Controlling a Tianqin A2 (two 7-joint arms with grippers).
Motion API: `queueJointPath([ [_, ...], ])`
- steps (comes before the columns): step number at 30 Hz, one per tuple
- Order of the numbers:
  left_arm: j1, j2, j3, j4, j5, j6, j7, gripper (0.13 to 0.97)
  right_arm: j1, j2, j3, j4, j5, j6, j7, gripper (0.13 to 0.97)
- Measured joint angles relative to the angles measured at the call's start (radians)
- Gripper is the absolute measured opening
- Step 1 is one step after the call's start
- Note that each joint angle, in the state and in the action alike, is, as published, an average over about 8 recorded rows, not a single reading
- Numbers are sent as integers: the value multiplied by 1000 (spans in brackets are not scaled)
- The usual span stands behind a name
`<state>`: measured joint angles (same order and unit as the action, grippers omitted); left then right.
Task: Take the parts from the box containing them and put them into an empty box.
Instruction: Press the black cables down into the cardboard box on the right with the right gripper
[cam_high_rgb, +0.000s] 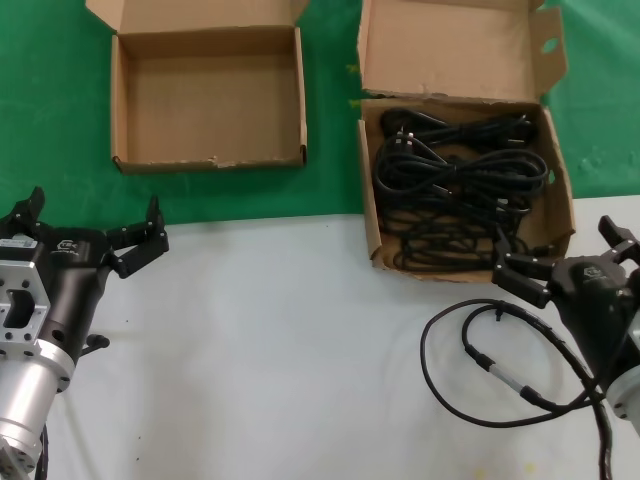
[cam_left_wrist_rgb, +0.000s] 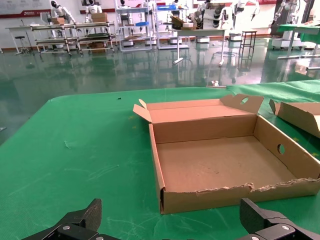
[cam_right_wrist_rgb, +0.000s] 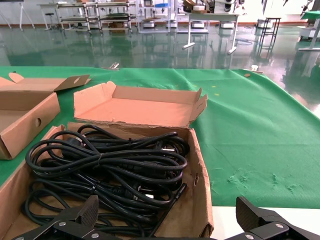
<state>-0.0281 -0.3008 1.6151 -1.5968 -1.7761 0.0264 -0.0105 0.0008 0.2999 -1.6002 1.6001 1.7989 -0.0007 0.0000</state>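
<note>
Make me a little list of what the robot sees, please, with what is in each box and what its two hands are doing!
Full box: the box containing them, on the robot's right
Inside it: the parts, black looped cords
Other box: the empty box, on the robot's left
Left tool: open, holds nothing
Right tool: open, at the full box's near edge
Trailing from right arm: thin black cable

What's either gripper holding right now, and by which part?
Nothing. The left gripper and the right gripper are both open and empty; the power cords lie untouched in their box.
</note>
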Motion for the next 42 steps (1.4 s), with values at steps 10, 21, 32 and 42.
queueJointPath([
  [10,0,0,0,0,0,0,0,966,0,0,0,0,0,0,0,966],
  [21,0,0,0,0,0,0,0,953,0,0,0,0,0,0,0,966],
  [32,0,0,0,0,0,0,0,872,-4,35,-4,13,-1,-8,0,966],
  [42,0,0,0,0,0,0,0,712,40,249,-15,33,-52,-168,-69,966],
])
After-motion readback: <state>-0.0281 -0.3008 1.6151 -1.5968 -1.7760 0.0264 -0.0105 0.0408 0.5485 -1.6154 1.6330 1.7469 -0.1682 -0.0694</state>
